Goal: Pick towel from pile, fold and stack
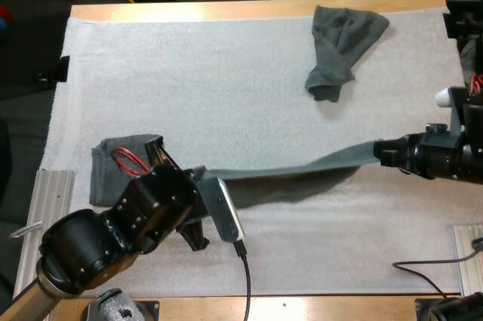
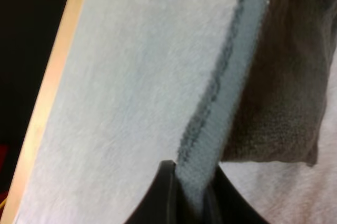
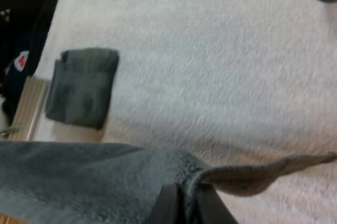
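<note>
Both clamped on one towel (image 1: 302, 166), the left end effector (image 1: 196, 177) and right end effector (image 1: 381, 153) held it stretched high over the mat (image 1: 189, 87) between them, likely to flatten it for folding, stack (image 1: 103, 176) just beside the left.

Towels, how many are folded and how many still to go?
Done: a folded stack sits at the left of the mat. In hand: one towel stretched between the left gripper and right gripper. Still to do: folding it, then the crumpled towel.
</note>
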